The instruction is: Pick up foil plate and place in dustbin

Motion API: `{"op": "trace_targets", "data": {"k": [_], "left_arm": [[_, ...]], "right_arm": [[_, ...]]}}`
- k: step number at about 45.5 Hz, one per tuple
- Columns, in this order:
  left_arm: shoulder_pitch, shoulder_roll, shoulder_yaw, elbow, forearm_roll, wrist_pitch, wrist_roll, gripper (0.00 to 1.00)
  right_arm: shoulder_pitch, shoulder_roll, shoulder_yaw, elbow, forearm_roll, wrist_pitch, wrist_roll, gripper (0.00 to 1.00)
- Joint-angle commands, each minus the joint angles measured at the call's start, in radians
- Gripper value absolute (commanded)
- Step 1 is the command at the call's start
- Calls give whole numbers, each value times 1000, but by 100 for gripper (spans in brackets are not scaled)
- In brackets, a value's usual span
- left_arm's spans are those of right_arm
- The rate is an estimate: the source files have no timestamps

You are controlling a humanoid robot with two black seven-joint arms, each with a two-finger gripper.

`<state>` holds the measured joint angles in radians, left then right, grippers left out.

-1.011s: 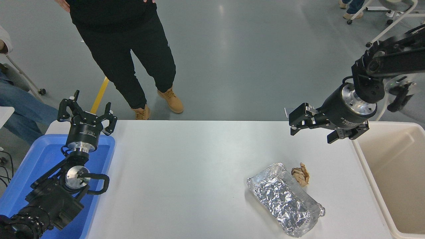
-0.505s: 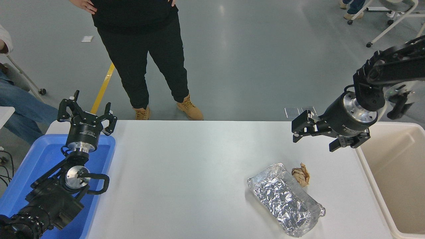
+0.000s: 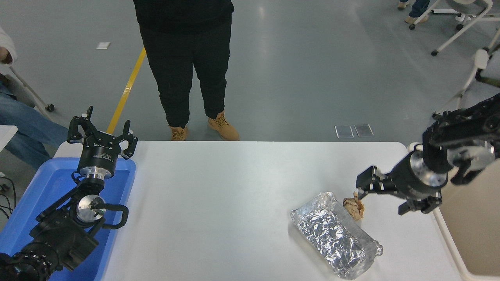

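The foil plate (image 3: 336, 234) is a crinkled silver oblong tray lying on the white table (image 3: 234, 195) at the front right. The beige dustbin (image 3: 472, 230) stands at the table's right edge, partly hidden by my right arm. My right gripper (image 3: 384, 197) is open and empty. It hangs well above the table, above and to the right of the plate's far end, between the plate and the dustbin. My left gripper (image 3: 102, 130) is open and parked at the lower left.
A small crumpled brown paper ball (image 3: 353, 207) lies against the plate's far right corner, just left of my right gripper. A blue bin (image 3: 47, 187) sits under the left arm. A person (image 3: 187, 58) stands at the far side, and another sits at the left edge.
My right gripper has come down and a little to the right, from high over the table's far edge to beside the paper ball. The standing person has stepped to the right.
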<state>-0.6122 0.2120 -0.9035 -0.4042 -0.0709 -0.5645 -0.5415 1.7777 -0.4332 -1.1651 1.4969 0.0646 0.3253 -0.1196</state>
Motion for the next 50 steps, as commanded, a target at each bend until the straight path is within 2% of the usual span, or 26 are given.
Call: {"op": "trace_targets", "data": {"k": [1, 17, 30, 42, 47, 50], "left_arm": [[0, 0, 0, -1, 0, 0, 0, 99], [0, 1, 0, -1, 0, -1, 0, 99], [0, 0, 0, -1, 0, -1, 0, 99], [0, 0, 0, -1, 0, -1, 0, 99], [0, 0, 0, -1, 0, -1, 0, 99], [2, 1, 0, -1, 0, -1, 0, 99]], "right_arm": [[-207, -16, 10, 5, 1, -121, 1, 100], [-373, -41, 162, -4, 4, -225, 0, 100], [-451, -41, 277, -18, 60, -344, 0, 100], [-543, -6, 323, -43, 60, -480, 1, 100], [-573, 5, 324, -63, 58, -523, 1, 98], [-586, 11, 324, -73, 57, -532, 5, 91]]}}
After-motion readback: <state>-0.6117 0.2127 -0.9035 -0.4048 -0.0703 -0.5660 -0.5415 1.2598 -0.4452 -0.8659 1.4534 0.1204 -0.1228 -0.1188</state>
